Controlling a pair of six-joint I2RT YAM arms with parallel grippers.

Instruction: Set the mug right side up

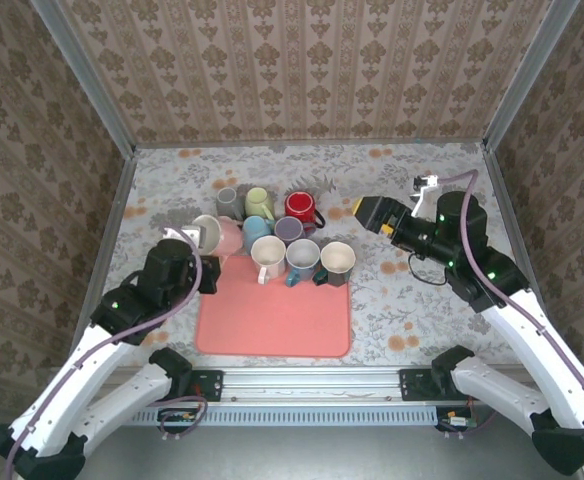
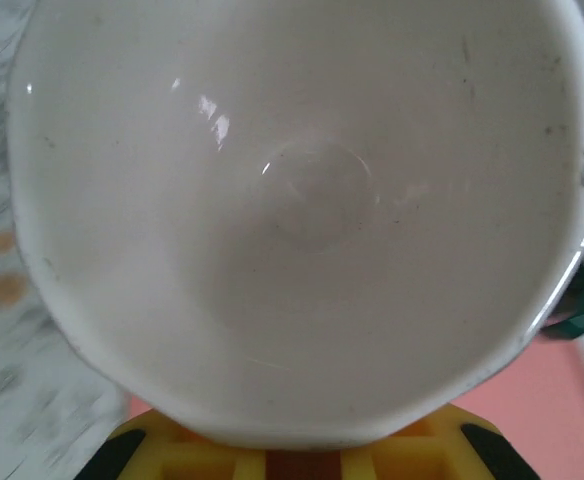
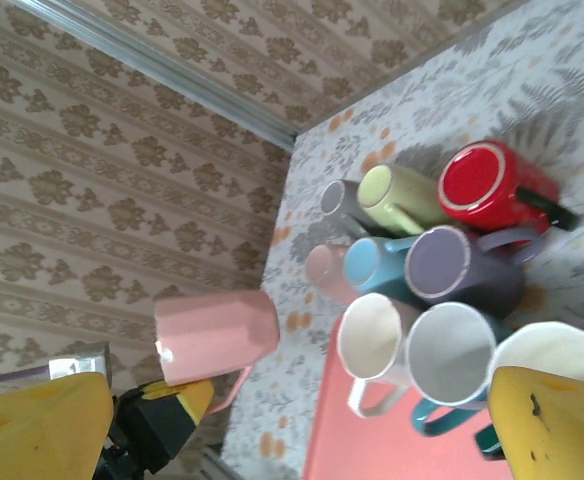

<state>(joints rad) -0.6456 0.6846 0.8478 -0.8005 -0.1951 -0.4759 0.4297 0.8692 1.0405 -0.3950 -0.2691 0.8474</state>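
Clamping the pink mug (image 3: 217, 335), the left gripper (image 1: 200, 246) is holding it sideways, mouth facing its wrist; the right gripper (image 1: 375, 213) is hanging open, well apart.

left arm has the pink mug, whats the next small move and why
Probably roll the left gripper so the pink mug comes mouth-up: it's shut on the handle, and the mug lies sideways in its grip, mouth toward the wrist camera.

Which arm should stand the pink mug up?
Left. The left gripper is clamped on the pink mug, which is tipped sideways. The right gripper is open and holds nothing, well away from it.
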